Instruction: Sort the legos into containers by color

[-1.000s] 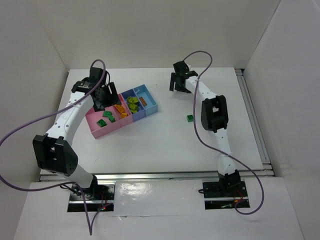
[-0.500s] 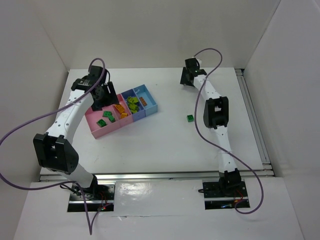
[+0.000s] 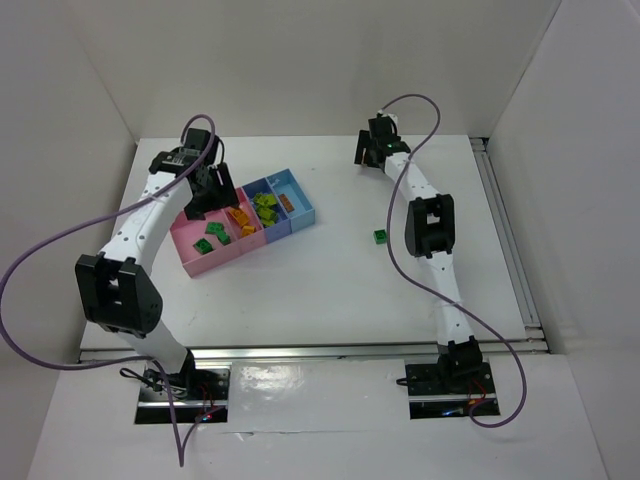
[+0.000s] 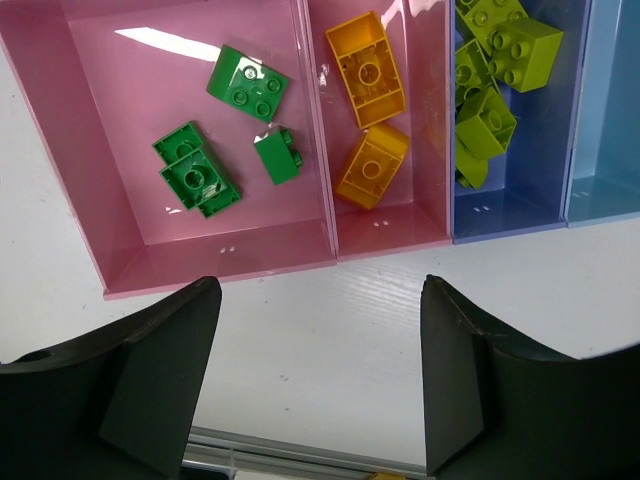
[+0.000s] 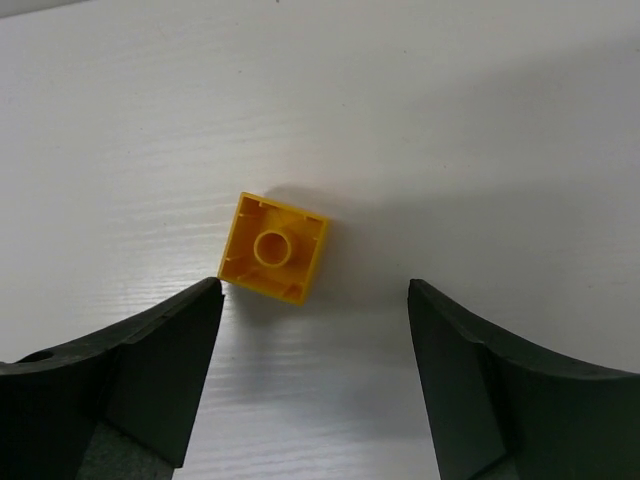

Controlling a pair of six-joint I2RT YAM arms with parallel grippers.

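The joined bins (image 3: pixel 196 262) stand at the left centre. In the left wrist view the first pink bin (image 4: pixel 90 160) holds several dark green legos (image 4: pixel 195 178), the second pink bin (image 4: pixel 432 120) holds two orange legos (image 4: pixel 370 165), and the blue bin (image 4: pixel 560 150) holds lime legos (image 4: pixel 487 118). My left gripper (image 4: pixel 320 300) is open and empty, above the back part of the pink bins. My right gripper (image 5: pixel 313 310) is open above an upturned orange lego (image 5: pixel 275 248) lying near its left finger, at the far back (image 3: pixel 368 150). A dark green lego (image 3: pixel 380 236) lies loose at the right centre.
A light-blue bin (image 3: pixel 300 200) at the row's right end holds an orange piece (image 3: pixel 285 203). White walls enclose the table at the back and sides. A metal rail (image 3: pixel 505 235) runs along the right edge. Purple cables loop off both arms.
My right gripper has moved a little further back and to the right. My left gripper has shifted slightly above the pink bins.
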